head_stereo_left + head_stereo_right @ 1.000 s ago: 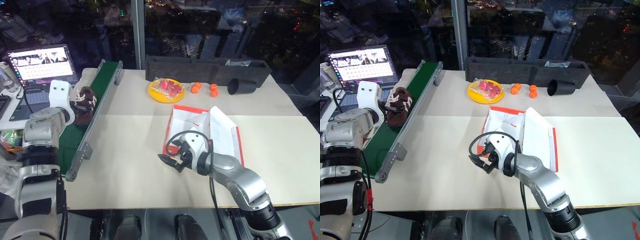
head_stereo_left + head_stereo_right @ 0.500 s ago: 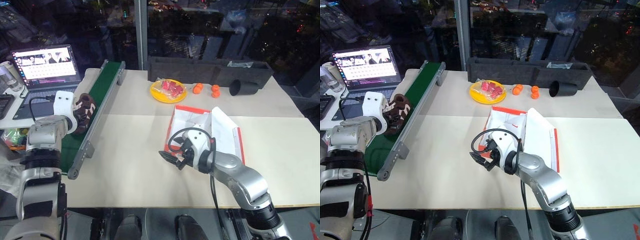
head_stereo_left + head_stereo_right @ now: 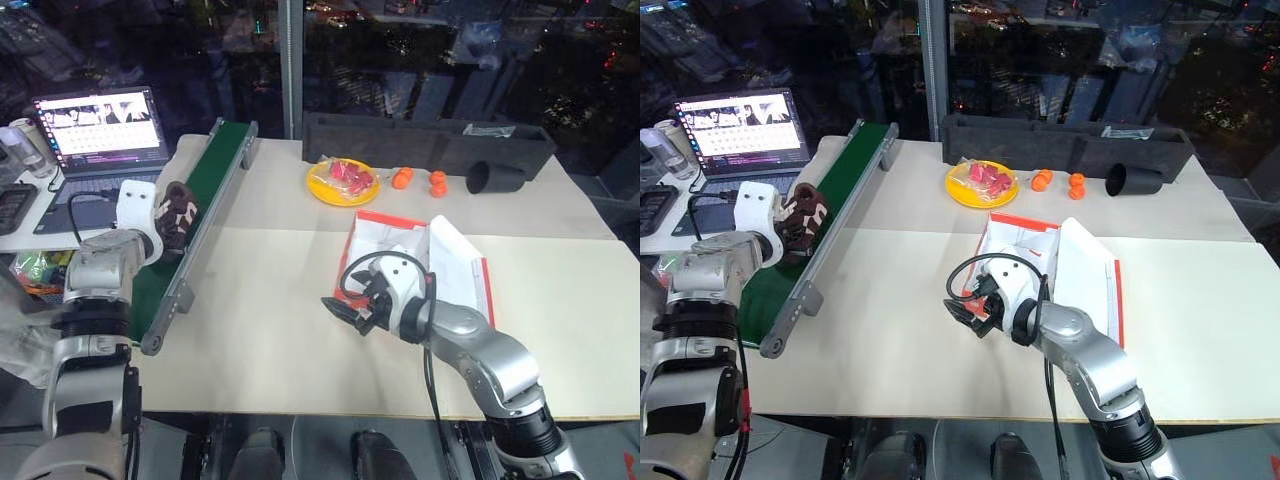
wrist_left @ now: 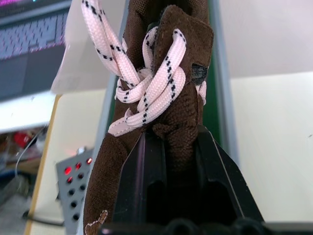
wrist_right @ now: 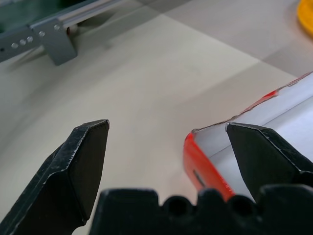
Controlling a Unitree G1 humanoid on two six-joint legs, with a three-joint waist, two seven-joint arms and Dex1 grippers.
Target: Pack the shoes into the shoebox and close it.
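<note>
A pale bench (image 3: pixel 260 320) fronts dark night windows. At nine o'clock, the left pincer (image 4: pixel 168 156) clamps a brown shoe (image 3: pixel 178 214) (long axis toward twelve) over the green conveyor (image 3: pixel 205 190). At centre, the right pincer (image 3: pixel 347 312) gapes empty beside the open shoebox (image 3: pixel 385 240).

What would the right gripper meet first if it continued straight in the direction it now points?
Probably the near corner of the shoebox. The right gripper is open, and the box's red corner lies just ahead between its fingers, toward one side. Beyond it is bare table; depth is uncertain.
</note>
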